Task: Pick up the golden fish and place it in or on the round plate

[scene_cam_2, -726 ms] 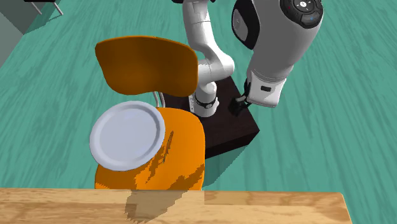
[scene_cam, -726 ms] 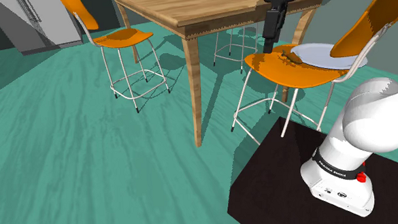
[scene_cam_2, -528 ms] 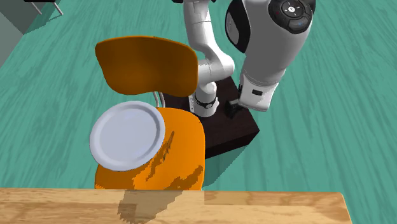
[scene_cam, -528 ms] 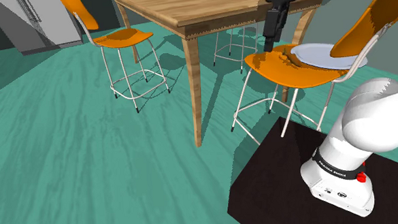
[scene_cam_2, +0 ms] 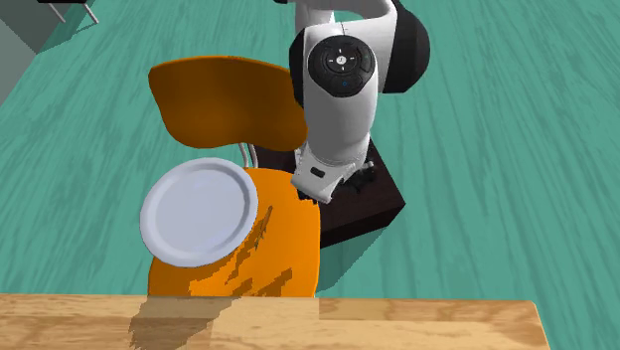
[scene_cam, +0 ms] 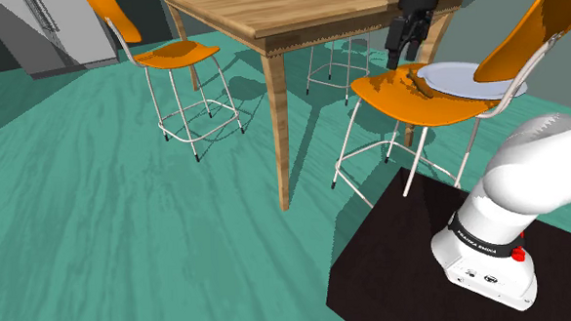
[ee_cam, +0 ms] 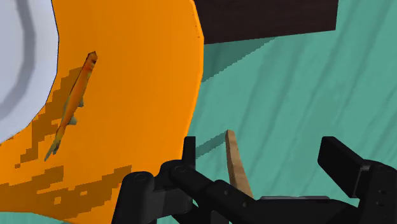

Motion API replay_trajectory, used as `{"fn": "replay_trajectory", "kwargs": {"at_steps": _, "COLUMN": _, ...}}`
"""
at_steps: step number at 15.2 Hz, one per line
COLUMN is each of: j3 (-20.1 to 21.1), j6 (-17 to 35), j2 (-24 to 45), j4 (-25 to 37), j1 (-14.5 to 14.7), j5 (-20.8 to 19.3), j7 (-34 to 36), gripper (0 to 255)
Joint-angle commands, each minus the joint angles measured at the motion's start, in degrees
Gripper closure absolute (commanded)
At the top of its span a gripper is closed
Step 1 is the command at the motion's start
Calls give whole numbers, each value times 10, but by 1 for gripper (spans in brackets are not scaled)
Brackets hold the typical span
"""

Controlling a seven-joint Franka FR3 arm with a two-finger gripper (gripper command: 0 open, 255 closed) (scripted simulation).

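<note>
My gripper hangs empty, fingers apart, past the edge of the orange chair seat. The golden fish lies on that seat, lengthwise beside the round plate, between plate and gripper.

We see bright, even light; blocky shadows mottle the orange chair seat, softer ones cross the teal floor.
</note>
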Motion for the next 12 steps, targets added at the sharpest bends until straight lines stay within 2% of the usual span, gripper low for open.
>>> {"fn": "replay_trajectory", "kwargs": {"at_steps": 1, "j3": -23, "j6": 15, "j2": 3, "j4": -7, "j1": -20, "j5": -8, "j7": 2, "gripper": 0}}
{"fn": "replay_trajectory", "kwargs": {"at_steps": 10, "j3": -129, "j6": 87, "j2": 33, "j4": -32, "j1": -104, "j5": -38, "j7": 9, "gripper": 0}}
{"fn": "replay_trajectory", "kwargs": {"at_steps": 12, "j3": -141, "j6": 104, "j2": 46, "j4": -36, "j1": -138, "j5": -34, "j7": 1, "gripper": 0}}
